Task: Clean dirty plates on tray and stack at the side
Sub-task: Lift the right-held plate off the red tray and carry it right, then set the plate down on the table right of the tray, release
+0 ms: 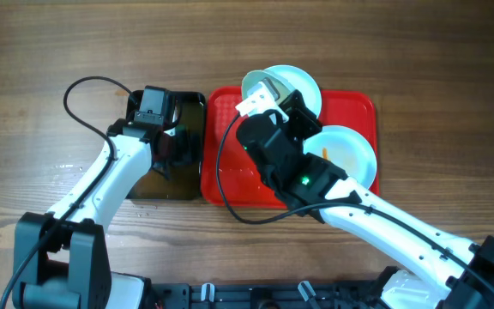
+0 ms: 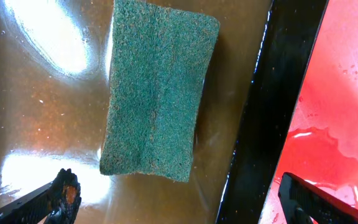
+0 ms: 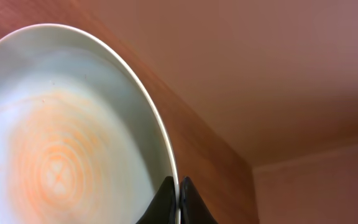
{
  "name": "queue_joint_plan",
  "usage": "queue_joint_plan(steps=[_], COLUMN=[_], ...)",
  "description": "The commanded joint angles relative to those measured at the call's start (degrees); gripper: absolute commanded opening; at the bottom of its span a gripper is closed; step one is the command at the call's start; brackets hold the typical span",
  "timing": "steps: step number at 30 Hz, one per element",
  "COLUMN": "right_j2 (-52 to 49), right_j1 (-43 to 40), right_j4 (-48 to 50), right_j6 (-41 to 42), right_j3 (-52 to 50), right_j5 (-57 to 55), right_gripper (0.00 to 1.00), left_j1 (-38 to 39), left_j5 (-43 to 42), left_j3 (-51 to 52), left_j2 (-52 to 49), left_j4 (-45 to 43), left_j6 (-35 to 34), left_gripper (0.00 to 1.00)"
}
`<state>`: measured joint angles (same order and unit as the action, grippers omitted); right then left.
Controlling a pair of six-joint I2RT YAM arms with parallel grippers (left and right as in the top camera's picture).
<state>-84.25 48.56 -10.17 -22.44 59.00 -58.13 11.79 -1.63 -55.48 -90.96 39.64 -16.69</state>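
Observation:
My right gripper (image 1: 268,93) is shut on the rim of a pale plate (image 1: 297,81) and holds it tilted over the far edge of the red tray (image 1: 360,105). In the right wrist view the plate (image 3: 61,143) shows faint orange rings, with the jaws (image 3: 178,198) pinching its edge. A second plate (image 1: 350,148) with an orange streak lies on the tray's right side. A third plate is partly in view at the tray's far side. My left gripper (image 1: 171,148) is open and empty over the black tub, its fingers (image 2: 178,194) just above a green sponge (image 2: 157,93).
The black tub (image 1: 192,107) stands left of the tray and holds brown water; its dark wall (image 2: 272,112) borders the wet tray floor (image 2: 347,93). The right arm crosses the tray's middle. Wooden table lies all around.

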Motion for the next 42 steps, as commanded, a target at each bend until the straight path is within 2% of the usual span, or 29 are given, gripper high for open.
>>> queue_joint_plan(steps=[1,5,7,10,11,13,16,20,24,28,31,35,37,38,40,42], right_j2=[1.20,1.20,1.20,1.20,1.20,1.22,1.88,3.26,3.08,2.71,2.60,2.05,2.05,2.05,2.05,2.05], right_j1=[0.20,0.17,-0.28,-4.66,-6.62,-13.18,-22.23,-43.21,-61.40,-71.89,-76.37,-77.13,-77.13,-77.13,-77.13,-76.56], right_j4=[0.57,0.48,-0.55,-10.51,-13.07,-16.11,-16.55,-20.98,-28.17,-31.01,-30.32,-30.34,-30.36,-30.36,-30.25,-31.52], right_j6=[-0.28,-0.02,8.22,29.99,34.86,40.30,42.84,50.77,54.14,54.16,54.10,54.10,54.12,54.05,49.27,43.34], right_j3=[0.98,0.98,0.61,0.22,0.22,0.24,0.24,0.24,0.13,-1.38,-4.00,-4.92,-4.92,-4.92,-4.92,-4.92], right_j5=[-2.49,-2.27,-1.07,10.14,12.50,17.64,27.85,47.82,52.68,50.05,50.01,48.06,48.11,48.78,58.01,73.31], right_gripper=[0.04,0.04,0.05,0.04,0.04,0.04,0.04,0.04,0.05,0.04,0.04,0.06,0.21,0.24,0.32,0.38], left_j1=[-0.07,-0.07,-0.07,-0.07,-0.07,-0.07,-0.07,-0.07,-0.07,-0.07,-0.07,-0.07,-0.07,-0.07,-0.04,-0.07], left_j5=[-0.70,-0.70,-0.70,-0.70,-0.70,-0.70,-0.70,-0.70,-0.70,-0.70,-0.72,-0.70,-0.70,-0.70,-0.72,-0.70], left_j3=[0.04,0.04,0.04,0.04,0.04,0.04,0.04,0.04,0.04,0.04,0.04,0.04,0.04,0.04,0.04,0.04], left_j2=[0.20,0.20,0.20,0.20,0.20,0.20,0.20,0.20,0.20,0.20,0.20,0.20,0.20,0.20,0.20,0.20], left_j4=[-0.20,-0.20,-0.17,-0.17,-0.17,-0.20,-0.17,-0.13,-0.13,-0.15,-0.15,-0.15,-0.15,-0.17,-0.17,-0.17], left_j6=[-0.50,-0.50,-0.50,-0.50,-0.50,-0.50,-0.50,-0.50,-0.50,-0.50,-0.50,-0.50,-0.50,-0.50,-0.50,-0.50], left_gripper=[1.00,1.00,1.00,1.00,1.00,1.00,1.00,1.00,1.00,1.00,1.00,1.00,1.00,1.00,1.00,1.00])
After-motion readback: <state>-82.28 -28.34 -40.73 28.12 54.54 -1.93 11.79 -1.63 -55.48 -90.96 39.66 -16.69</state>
